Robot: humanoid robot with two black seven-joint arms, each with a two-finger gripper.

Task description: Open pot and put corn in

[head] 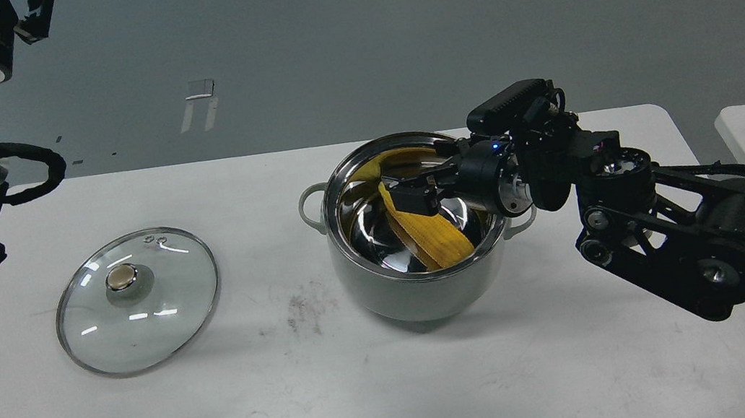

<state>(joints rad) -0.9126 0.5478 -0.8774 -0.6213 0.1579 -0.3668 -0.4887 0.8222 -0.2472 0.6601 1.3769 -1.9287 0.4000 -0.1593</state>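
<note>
The left gripper [33, 16] stood raised at the upper left corner, its fingers too cut off to tell their state. Below it, the glass lid [137, 300] lay flat on the table [370, 399]. The corn [431, 233] leaned inside the pot [420, 290], beside the right gripper's [411, 198] open fingers.

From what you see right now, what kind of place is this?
Probably a robot test lab, not a kitchen: a plain white table on bare grey floor with tape marks, holding only a pot, its lid and corn.
</note>
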